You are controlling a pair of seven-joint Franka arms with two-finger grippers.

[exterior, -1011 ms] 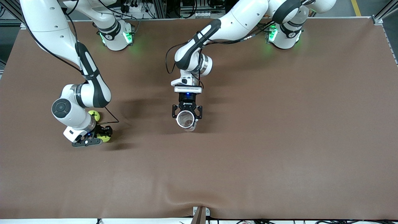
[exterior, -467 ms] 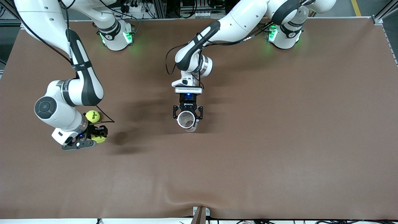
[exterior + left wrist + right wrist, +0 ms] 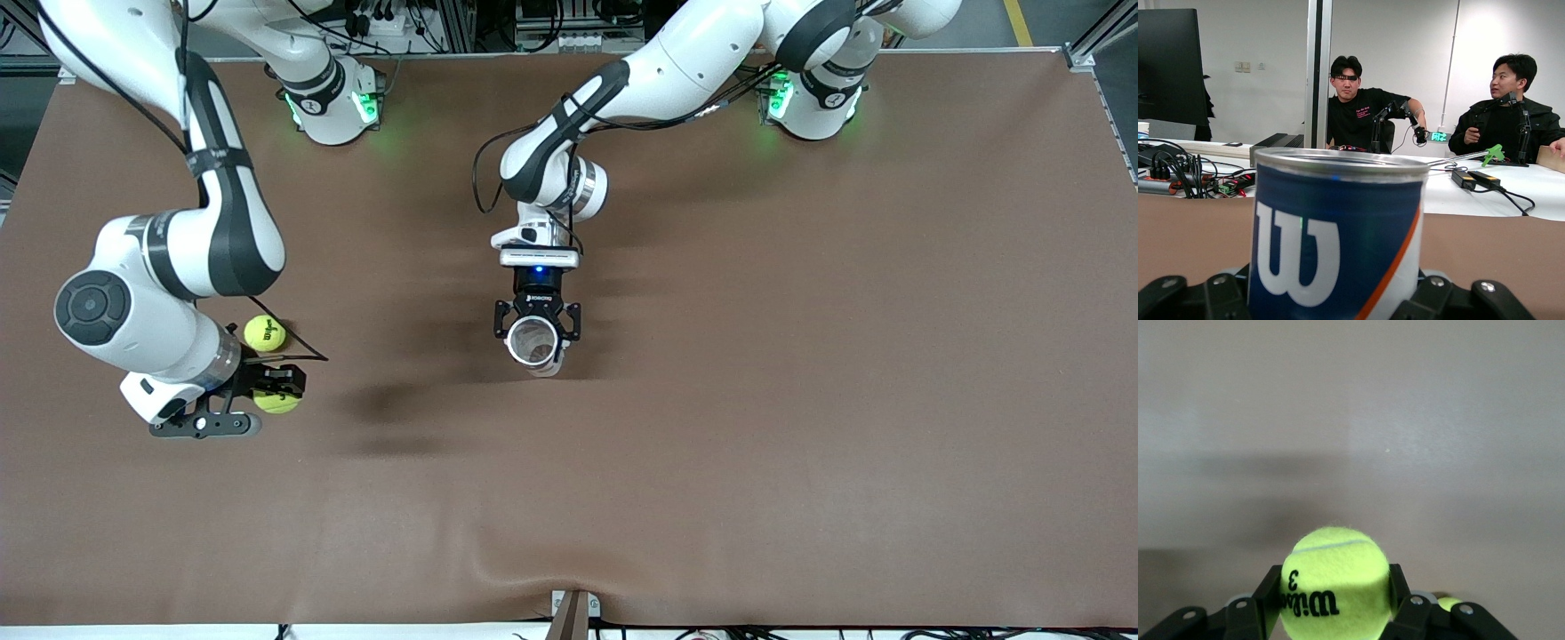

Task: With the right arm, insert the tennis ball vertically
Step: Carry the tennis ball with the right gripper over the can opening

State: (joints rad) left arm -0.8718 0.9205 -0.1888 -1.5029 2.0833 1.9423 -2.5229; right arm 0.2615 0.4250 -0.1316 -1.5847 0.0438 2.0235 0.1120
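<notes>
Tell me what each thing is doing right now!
Held tennis ball: gripped, lifted off the table.
Loose tennis ball: lying on the table.
Can: upright, mouth open, nothing seen inside.
Right end effector: shut on the held tennis ball, over the table near the loose tennis ball.
Left end effector: around the can.

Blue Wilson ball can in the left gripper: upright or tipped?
Upright. The blue Wilson ball can shows its round open mouth from above in the front view, and the left wrist view shows its rim level, with the left gripper around it.
</notes>
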